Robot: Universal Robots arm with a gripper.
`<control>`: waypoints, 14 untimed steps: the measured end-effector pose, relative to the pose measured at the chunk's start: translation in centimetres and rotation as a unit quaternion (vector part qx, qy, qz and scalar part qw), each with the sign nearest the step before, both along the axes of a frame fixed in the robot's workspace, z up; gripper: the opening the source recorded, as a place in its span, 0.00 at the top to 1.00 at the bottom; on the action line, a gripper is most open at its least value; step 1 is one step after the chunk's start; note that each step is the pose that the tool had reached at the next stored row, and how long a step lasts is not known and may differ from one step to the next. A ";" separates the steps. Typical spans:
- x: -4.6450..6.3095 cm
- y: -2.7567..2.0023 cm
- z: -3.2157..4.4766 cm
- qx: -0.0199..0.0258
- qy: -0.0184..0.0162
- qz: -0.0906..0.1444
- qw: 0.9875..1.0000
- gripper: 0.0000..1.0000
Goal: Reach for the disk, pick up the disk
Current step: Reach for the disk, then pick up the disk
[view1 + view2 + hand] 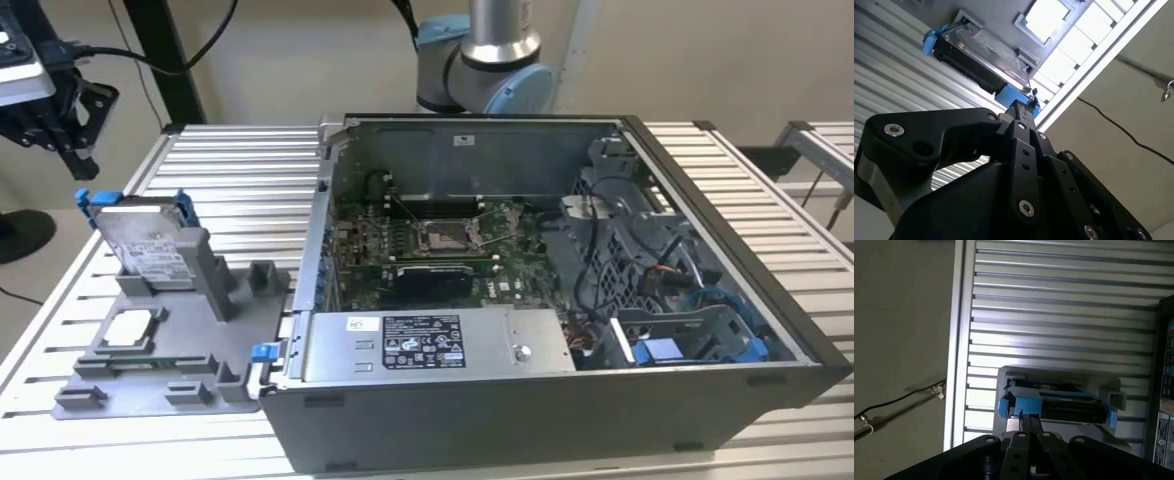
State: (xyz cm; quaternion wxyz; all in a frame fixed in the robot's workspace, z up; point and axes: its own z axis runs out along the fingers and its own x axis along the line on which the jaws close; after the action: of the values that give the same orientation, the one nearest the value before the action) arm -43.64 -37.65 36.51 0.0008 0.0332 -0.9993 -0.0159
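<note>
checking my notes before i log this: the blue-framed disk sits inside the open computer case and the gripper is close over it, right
Not inside the case. The exterior view shows the disk standing in the grey holder beside the open computer case, on the exterior view's left. The gripper is close over it, as the first wrist view shows.

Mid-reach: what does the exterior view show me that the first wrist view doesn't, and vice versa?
The exterior view adds the motherboard inside the open case, the whitish chip on the grey holder, and the arm behind the case. The first wrist view adds a black cable beyond the table edge and the shut gripper pointing toward the disk. Both show the disk, its holder and the slatted table.
</note>
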 end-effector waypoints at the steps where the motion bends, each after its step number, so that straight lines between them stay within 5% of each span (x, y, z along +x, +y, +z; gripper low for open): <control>1: 0.0 0.00 -0.01 0.000 0.000 0.007 1.000 1.00; 7: 0.0 0.00 0.00 -0.002 0.000 0.056 0.998 1.00; 14: 0.0 0.00 0.00 -0.004 0.000 0.114 0.993 1.00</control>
State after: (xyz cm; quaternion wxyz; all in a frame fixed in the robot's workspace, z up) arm -43.64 -37.65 36.50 0.0027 0.1468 -0.9891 -0.0114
